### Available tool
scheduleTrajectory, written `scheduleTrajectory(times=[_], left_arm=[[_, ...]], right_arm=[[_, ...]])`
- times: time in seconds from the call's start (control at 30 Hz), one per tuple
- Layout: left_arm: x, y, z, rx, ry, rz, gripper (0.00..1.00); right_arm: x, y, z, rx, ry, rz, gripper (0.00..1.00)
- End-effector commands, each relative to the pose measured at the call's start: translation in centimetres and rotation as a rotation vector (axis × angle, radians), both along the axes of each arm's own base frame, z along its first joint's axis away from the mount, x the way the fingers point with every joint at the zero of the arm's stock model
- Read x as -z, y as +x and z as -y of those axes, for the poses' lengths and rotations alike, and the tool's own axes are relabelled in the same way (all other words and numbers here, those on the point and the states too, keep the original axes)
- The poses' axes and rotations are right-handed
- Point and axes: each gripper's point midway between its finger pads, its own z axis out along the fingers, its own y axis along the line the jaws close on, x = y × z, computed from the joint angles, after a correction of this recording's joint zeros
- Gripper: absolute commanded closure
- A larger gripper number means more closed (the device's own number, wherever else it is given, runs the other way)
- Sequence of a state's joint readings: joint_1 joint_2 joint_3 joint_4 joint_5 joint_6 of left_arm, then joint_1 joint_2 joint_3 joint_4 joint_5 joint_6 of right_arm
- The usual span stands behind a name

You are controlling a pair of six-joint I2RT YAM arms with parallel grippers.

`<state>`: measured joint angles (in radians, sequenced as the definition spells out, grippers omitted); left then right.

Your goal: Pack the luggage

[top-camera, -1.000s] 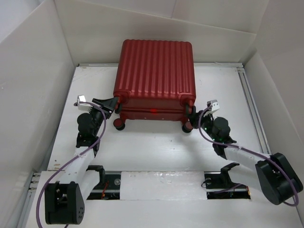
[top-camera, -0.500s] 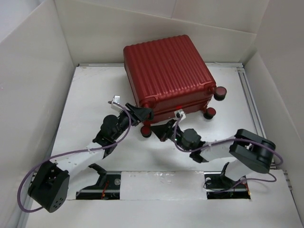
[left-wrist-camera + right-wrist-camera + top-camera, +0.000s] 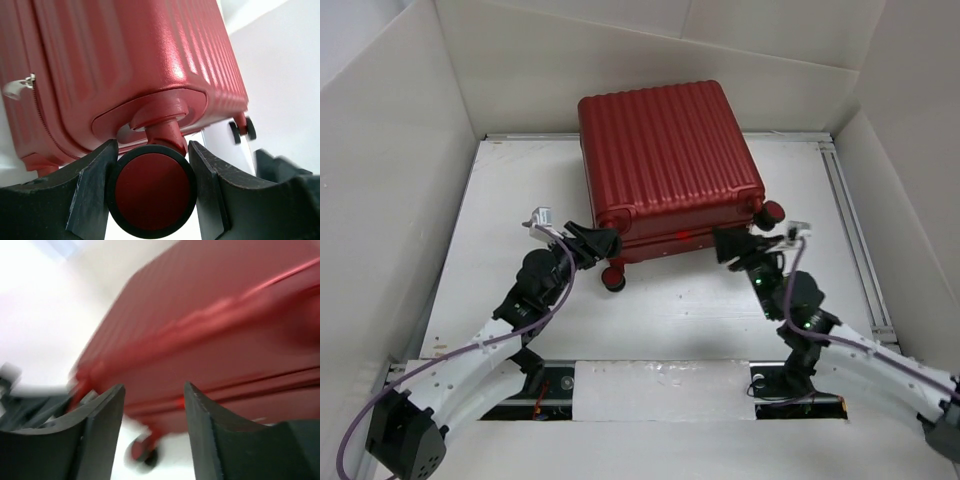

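Note:
The luggage (image 3: 665, 150), a closed dark-red ribbed suitcase, lies flat at the back middle of the table, turned slightly. My left gripper (image 3: 602, 241) is at its near left corner. In the left wrist view my left gripper (image 3: 152, 160) is shut on a black-rimmed red wheel (image 3: 152, 195) under the shell (image 3: 125, 55). My right gripper (image 3: 724, 244) is open and empty at the near right part of the case. In the blurred right wrist view my right gripper (image 3: 154, 390) faces the red front face (image 3: 215, 330).
White walls (image 3: 390, 200) close in the table on the left, back and right. A metal rail (image 3: 847, 210) runs along the right side. Another wheel (image 3: 613, 280) sticks out at the near left corner and one (image 3: 772, 212) at the right corner.
The suitcase has turned back towards square after swinging anticlockwise. My right gripper moved from under the near left corner to the near right. My left gripper shifted a little left with the corner.

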<state>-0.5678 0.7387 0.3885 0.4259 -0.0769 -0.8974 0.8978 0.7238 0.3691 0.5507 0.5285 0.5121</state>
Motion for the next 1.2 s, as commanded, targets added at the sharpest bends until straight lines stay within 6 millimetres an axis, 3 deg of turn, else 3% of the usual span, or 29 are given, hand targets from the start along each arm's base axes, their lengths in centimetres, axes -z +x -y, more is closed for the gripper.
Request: scheduleTrajectory(times=[0.0,0.03,0.13,0.23,0.37,0.4,0.47,0.5,0.67,0.73,0.8,0.83,0.9,1.03,1.07,1.17], left_arm=[[-6.7,0.5,-1.8,-0.097,-0.104,0.167,1.0],[-6.5,0.6,-2.0,-0.106,-0.099,0.159,1.0],[-7.5,0.9,-2.3,-0.13,-0.09,0.181,1.0],[-7.3,1.4,-2.3,-0.142,-0.072,0.173,1.0],[-6.9,1.8,-1.8,-0.132,-0.066,0.165,1.0],[-6.9,1.7,-1.7,-0.122,-0.066,0.166,1.0],[-7.4,1.7,-1.7,-0.123,-0.072,0.174,1.0],[-7.4,1.7,-1.7,-0.123,-0.072,0.174,1.0],[-8.9,2.3,-3.2,-0.209,-0.03,0.168,1.0],[-7.6,2.7,-3.6,-0.234,0.026,0.118,1.0],[-7.4,2.8,-3.7,-0.244,0.033,0.109,1.0],[-7.4,2.8,-3.7,-0.244,0.033,0.109,1.0],[-6.4,2.8,-3.9,-0.254,0.046,0.093,1.0],[-5.7,2.8,-3.7,-0.242,0.044,0.096,1.0],[-5.5,2.5,-3.6,-0.23,0.043,0.096,1.0],[-6.1,2.4,-3.5,-0.221,0.03,0.113,1.0]], right_arm=[[5.0,1.1,6.1,0.183,-0.187,-0.119,0.41],[5.4,1.8,7.7,0.22,-0.176,-0.124,0.41],[8.2,1.5,7.0,0.117,-0.18,-0.169,0.55],[10.8,1.7,8.5,0.177,-0.188,-0.222,0.58],[11.8,2.7,9.4,0.208,-0.217,-0.225,0.54],[12.0,3.3,9.6,0.204,-0.253,-0.224,0.46],[10.9,4.8,10.2,0.204,-0.274,-0.2,0.4],[11.4,5.3,10.9,0.228,-0.295,-0.211,0.4],[10.0,8.0,10.2,0.124,-0.324,-0.148,0.39],[9.9,8.9,10.6,0.119,-0.339,-0.128,0.38],[9.1,9.4,9.5,0.051,-0.351,-0.081,0.38],[10.0,9.7,9.1,0.02,-0.375,-0.102,0.38],[9.4,9.9,8.3,-0.03,-0.379,-0.045,0.38],[8.4,10.7,7.9,-0.047,-0.371,0.016,0.38],[8.8,10.9,7.8,-0.047,-0.381,0.017,0.39],[7.5,11.3,7.9,-0.039,-0.373,0.081,0.45]])
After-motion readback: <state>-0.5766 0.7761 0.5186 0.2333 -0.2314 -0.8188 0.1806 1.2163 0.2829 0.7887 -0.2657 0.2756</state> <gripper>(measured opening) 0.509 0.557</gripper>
